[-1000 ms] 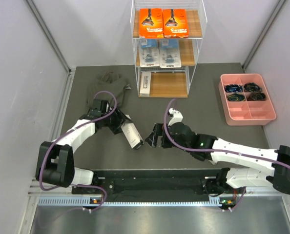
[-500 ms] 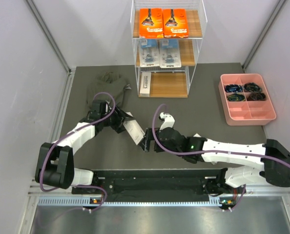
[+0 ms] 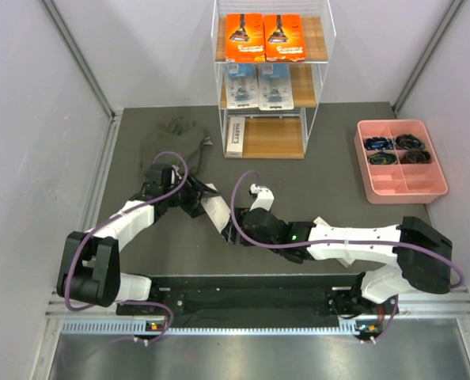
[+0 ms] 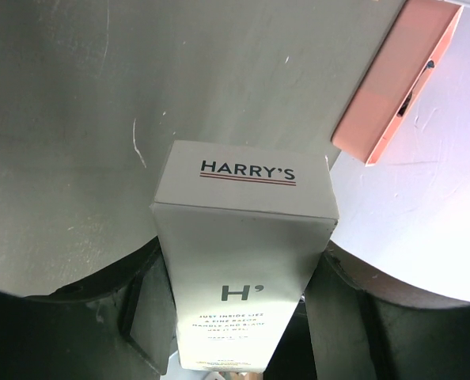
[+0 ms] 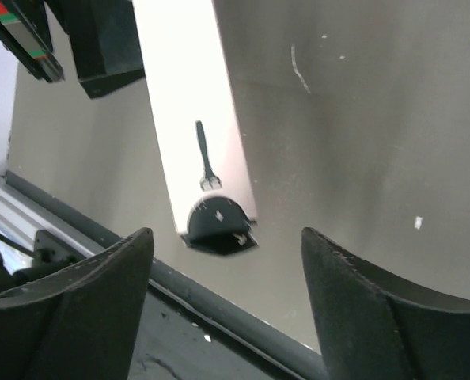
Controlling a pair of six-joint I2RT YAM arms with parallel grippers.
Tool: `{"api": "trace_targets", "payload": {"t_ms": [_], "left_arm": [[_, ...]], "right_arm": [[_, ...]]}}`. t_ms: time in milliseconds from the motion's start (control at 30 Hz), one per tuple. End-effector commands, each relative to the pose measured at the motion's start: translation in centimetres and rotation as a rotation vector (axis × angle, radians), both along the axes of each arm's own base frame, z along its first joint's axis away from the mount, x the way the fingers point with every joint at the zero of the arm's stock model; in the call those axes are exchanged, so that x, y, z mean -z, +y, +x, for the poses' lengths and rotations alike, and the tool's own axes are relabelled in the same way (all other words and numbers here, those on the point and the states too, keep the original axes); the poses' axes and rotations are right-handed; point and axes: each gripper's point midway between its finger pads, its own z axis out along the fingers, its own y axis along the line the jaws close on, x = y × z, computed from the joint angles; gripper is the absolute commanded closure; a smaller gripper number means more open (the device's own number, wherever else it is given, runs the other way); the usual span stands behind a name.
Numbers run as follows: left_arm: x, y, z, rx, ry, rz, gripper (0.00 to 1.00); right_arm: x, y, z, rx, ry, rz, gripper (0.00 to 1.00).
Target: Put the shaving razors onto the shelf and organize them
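The left gripper is closed on the long sides of a slim white box and holds it over the middle of the tabletop, toward the near edge. The right gripper has its fingers apart around the free end of this box, not touching it. The shelf at the far edge carries two orange boxes, two blister packs and a second white box.

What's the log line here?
left gripper: holds white razor box | right gripper: open at box's free end | stage: handover, box not shelved
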Motion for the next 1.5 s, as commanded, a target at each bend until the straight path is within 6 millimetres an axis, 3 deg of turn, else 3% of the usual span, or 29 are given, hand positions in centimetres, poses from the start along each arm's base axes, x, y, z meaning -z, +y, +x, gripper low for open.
{"api": "trace_targets", "payload": {"t_ms": [0,67,100,133,400,500,567,633,667,767,900,1033,1467], "left_arm": [[-2.1,-0.4,0.3,0.02,-0.081,-0.051,0.62],[-2.0,-0.4,0.2,0.022,-0.082,-0.051,0.62],[-2.0,-0.4,0.2,0.023,-0.081,-0.052,0.62],[-2.0,-0.4,0.2,0.022,-0.083,-0.049,0.62],[-1.9,-0.4,0.2,0.017,-0.084,-0.056,0.6],[-2.3,-0.4,0.3,0.018,-0.1,-0.058,0.5],[-2.6,-0.3,0.3,0.017,-0.118,-0.054,0.34],[-2.9,-0.3,0.3,0.019,-0.135,-0.052,0.26],[-3.1,-0.2,0.4,0.019,-0.147,-0.047,0.14],[-3.8,0.0,0.5,0.018,-0.183,-0.037,0.01],[-4.4,0.7,0.8,0.001,-0.221,-0.002,0.01],[-3.5,2.0,0.8,-0.003,-0.197,0.083,0.01],[-2.2,9.1,0.4,0.013,-0.158,0.58,0.01]], "right_arm": [[-3.4,2.7,0.5,0.001,-0.037,0.113,0.35],[-3.4,2.8,0.7,0.008,-0.039,0.115,0.42],[-3.4,2.8,0.6,0.008,-0.039,0.116,0.53],[-3.3,2.7,0.7,0.01,-0.038,0.113,0.57],[-3.2,2.7,0.6,0.004,-0.032,0.103,0.81],[-3.4,2.6,0.5,-0.001,-0.037,0.104,0.9],[-3.6,2.7,0.5,-0.003,-0.04,0.109,0.92],[-3.6,2.7,0.5,-0.005,-0.042,0.11,0.93],[-3.7,2.7,0.5,-0.007,-0.042,0.112,0.93],[-3.8,2.6,0.5,-0.004,-0.042,0.115,0.94],[-4.2,2.4,0.5,0.002,-0.043,0.123,0.94],[-4.4,1.9,0.5,0.009,-0.035,0.138,0.94],[-6.1,-2.0,0.6,0.056,0.003,0.291,0.94]]}}
